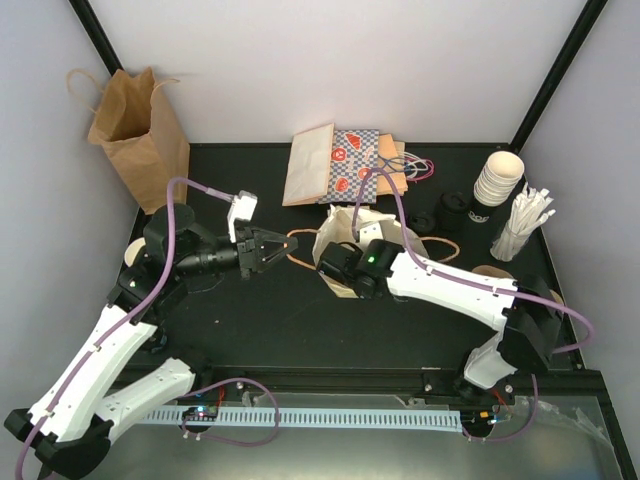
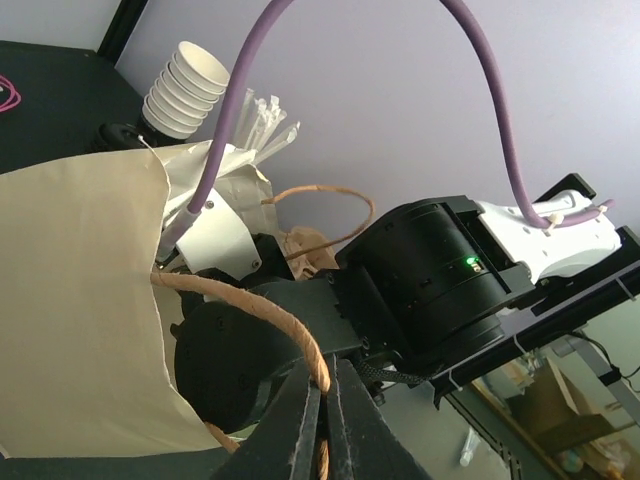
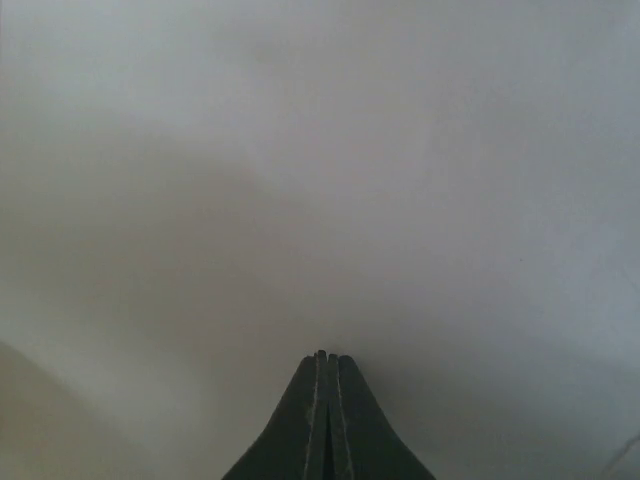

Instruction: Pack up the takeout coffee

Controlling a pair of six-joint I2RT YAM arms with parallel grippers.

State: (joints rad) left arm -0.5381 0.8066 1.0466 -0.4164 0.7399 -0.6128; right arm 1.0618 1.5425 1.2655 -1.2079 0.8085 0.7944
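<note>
The stack of small white tapered paper cups (image 1: 497, 182) is sitting by the far right corner of the black table (image 1: 280, 320), just beside the bundle of white sticks (image 1: 522, 222) and well apart from both arms. The cups are looking light, thin-walled and easily crushed, so I'd be pinching the top one gently just under its rolled rim. The left gripper (image 2: 322, 395) is clamping shut on the tan rope handle (image 2: 250, 303) of the cream paper bag (image 2: 80, 300) mid-table. The right gripper (image 3: 328, 358) is pressing its fingers together on nothing visible, facing only pale paper.
</note>
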